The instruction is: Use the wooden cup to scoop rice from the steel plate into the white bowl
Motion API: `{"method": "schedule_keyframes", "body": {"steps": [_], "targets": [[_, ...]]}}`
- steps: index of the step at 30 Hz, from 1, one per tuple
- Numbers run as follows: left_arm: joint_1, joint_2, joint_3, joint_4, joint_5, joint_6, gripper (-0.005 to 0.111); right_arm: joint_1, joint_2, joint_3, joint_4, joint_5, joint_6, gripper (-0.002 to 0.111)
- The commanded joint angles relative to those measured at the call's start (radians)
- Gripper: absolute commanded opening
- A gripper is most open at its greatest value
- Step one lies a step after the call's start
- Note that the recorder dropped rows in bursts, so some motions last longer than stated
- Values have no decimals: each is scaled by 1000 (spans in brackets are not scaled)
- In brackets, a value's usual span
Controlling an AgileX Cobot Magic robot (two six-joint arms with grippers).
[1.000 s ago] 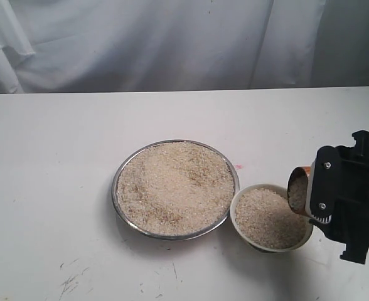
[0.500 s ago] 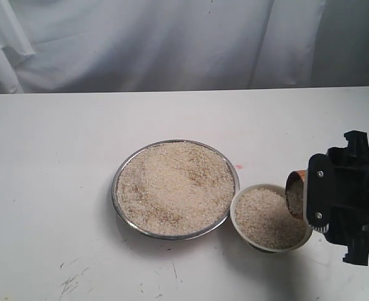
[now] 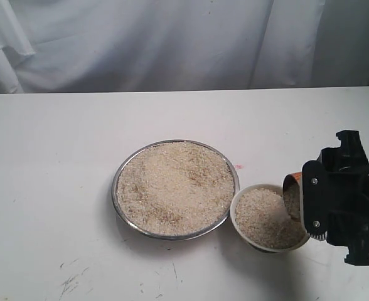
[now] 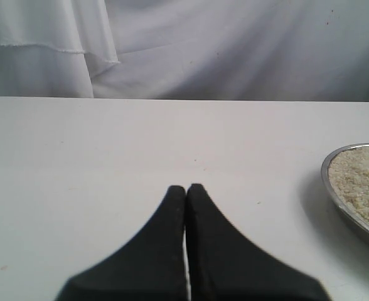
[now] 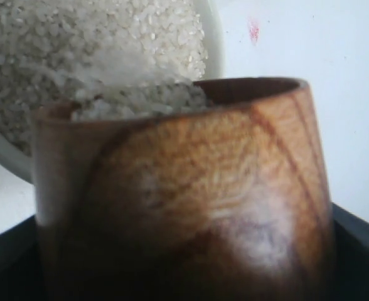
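The steel plate [image 3: 117,202] sits mid-table, heaped with rice [image 3: 175,185]. Touching its right side is the white bowl [image 3: 236,221], nearly full of rice [image 3: 263,219]. My right gripper [image 3: 310,200] is shut on the wooden cup [image 3: 292,188], which is tipped with its mouth over the bowl's right side. Up close, the wooden cup [image 5: 191,188] fills the right wrist view, and rice [image 5: 140,100] slides from its lip into the bowl [image 5: 214,44]. My left gripper [image 4: 186,188] is shut and empty over bare table, with the plate's rim [image 4: 327,188] off to one side; it does not show in the exterior view.
A white cloth backdrop [image 3: 172,44] hangs behind the table's far edge. Dark scuff marks [image 3: 71,282] lie on the table near the front left. A small pink spot [image 3: 239,167] sits just right of the plate.
My right gripper has shifted slightly left, tipping the cup further over the bowl. Rice keeps falling into the bowl. The plate and bowl have not moved.
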Motion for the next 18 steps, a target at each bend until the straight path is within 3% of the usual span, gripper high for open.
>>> {"method": "schedule_keyframes", "body": {"steps": [1,10,18], "targets": [[-2,-5,5,-1,-6,-3,0,5,-11,5,-11,-27,6,0],[-2,-5,5,-1,-6,-3,0,5,-11,5,-31,-27,3,0],[-2,-5,5,-1,-6,-3,0,5,-5,5,-286,-23,243,0]]}}
